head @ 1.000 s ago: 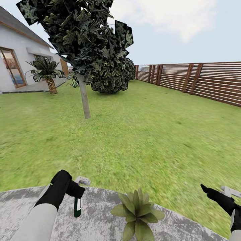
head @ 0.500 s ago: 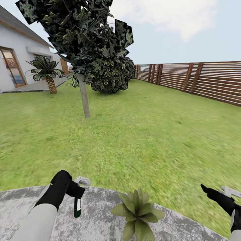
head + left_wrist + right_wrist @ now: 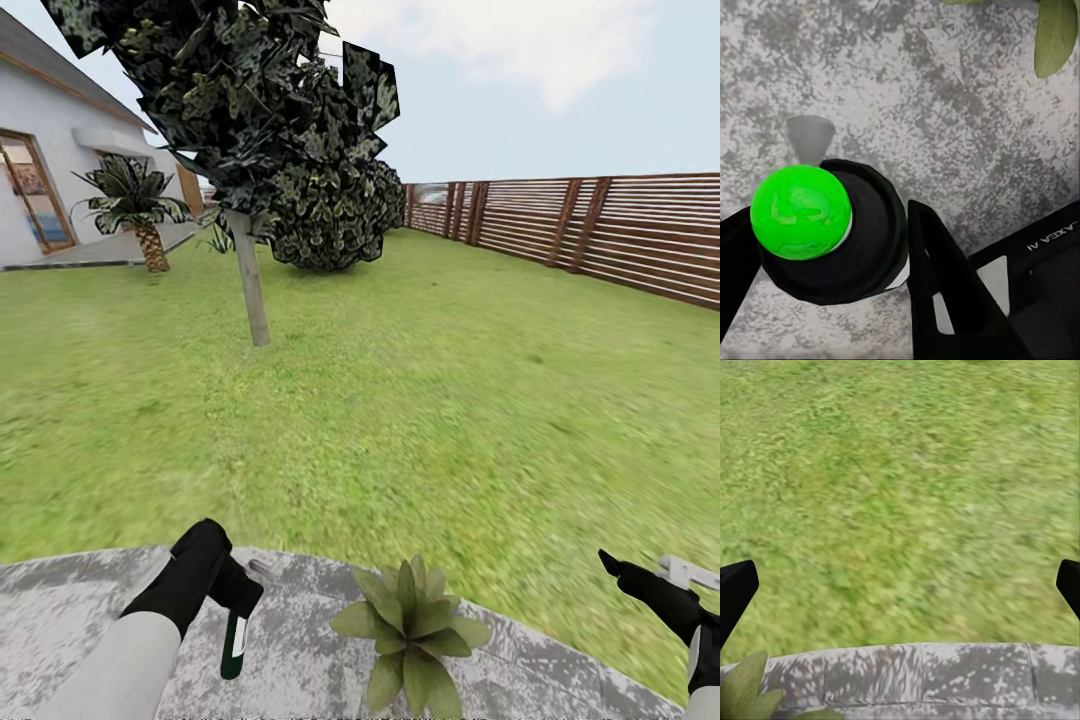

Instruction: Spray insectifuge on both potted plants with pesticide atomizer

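Left pincer (image 3: 232, 600) pinching the pesticide atomizer (image 3: 234, 642), bottle hanging downward below the fingertips over the grey stone patio (image 3: 60, 610), the white stripe facing the head camera; in the left wrist view, a bright green round end (image 3: 797, 212) seated in a dark collar between the two black fingers (image 3: 945, 285). Shifted since a second ago: arm swung slightly toward the plant and lower, whole scene also slid a little, so head or base moved as well. Just beside the bottle, on the pincer's right, one potted plant (image 3: 408, 630), a low rosette of pointed leaves on the patio edge, a leaf tip (image 3: 1055, 37) catching the wrist camera's corner. Likely reading: nozzle closing in on the first plant, spraying already evident, no white speckling on the leaves. Farther out, right pincer (image 3: 650, 590) spread and empty, held over the lawn (image 3: 400, 400) past the patio rim. Beyond, grey-trunked tree (image 3: 250, 290), slatted fence (image 3: 620, 240), house (image 3: 50, 190); second plant still to be reached
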Robot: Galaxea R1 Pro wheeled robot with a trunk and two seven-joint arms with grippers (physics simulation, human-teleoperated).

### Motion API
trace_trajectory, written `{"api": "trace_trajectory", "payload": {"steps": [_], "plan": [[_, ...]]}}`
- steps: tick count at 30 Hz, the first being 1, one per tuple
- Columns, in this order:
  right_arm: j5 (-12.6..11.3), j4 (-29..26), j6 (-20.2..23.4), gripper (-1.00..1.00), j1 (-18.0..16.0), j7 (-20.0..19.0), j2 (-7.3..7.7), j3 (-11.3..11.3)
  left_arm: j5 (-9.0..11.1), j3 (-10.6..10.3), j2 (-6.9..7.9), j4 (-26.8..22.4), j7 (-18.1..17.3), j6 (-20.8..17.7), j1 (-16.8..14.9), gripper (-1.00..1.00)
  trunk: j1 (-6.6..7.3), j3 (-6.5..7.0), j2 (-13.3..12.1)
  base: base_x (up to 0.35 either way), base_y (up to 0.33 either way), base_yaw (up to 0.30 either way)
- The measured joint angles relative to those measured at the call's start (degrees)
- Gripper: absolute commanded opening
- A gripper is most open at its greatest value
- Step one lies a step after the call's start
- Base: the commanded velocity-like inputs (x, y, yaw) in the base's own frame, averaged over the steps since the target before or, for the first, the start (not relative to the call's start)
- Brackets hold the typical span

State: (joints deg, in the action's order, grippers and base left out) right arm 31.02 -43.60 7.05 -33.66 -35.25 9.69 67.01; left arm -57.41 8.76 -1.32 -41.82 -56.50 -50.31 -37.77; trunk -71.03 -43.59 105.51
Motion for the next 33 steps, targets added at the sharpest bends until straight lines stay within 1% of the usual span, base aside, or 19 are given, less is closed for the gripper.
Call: {"api": "trace_trajectory", "payload": {"steps": [6,15,22,27,33], "plan": [[0.0,0.46,-0.01,1.0,0.0,0.09,-0.03,0.03,0.02,-0.26,0.0,0.53,0.02,0.01,-0.01,-1.0,0.0,-0.54,0.0,0.0,0.006,0.0],[0.0,0.63,0.0,1.0,0.0,0.11,-0.08,0.04,0.03,-0.37,0.0,0.49,-0.01,0.01,-0.03,-1.0,0.0,-1.31,0.0,0.0,0.106,0.0],[-0.01,0.62,0.05,1.0,0.0,0.07,-0.09,0.04,0.03,-0.39,0.0,0.52,0.01,0.01,-0.05,-1.0,0.0,-1.63,0.0,0.002,0.003,-0.08],[0.0,0.65,-0.02,1.0,0.0,0.02,-0.09,0.03,0.01,-0.44,0.0,0.51,-0.02,0.01,-0.06,-1.0,0.02,-1.68,0.01,0.147,0.117,-0.013],[0.0,0.62,-0.01,1.0,0.0,0.02,-0.09,0.04,0.11,-0.39,0.0,0.62,0.0,0.01,-0.03,-1.0,0.0,-1.69,0.0,0.019,0.017,0.0]]}}
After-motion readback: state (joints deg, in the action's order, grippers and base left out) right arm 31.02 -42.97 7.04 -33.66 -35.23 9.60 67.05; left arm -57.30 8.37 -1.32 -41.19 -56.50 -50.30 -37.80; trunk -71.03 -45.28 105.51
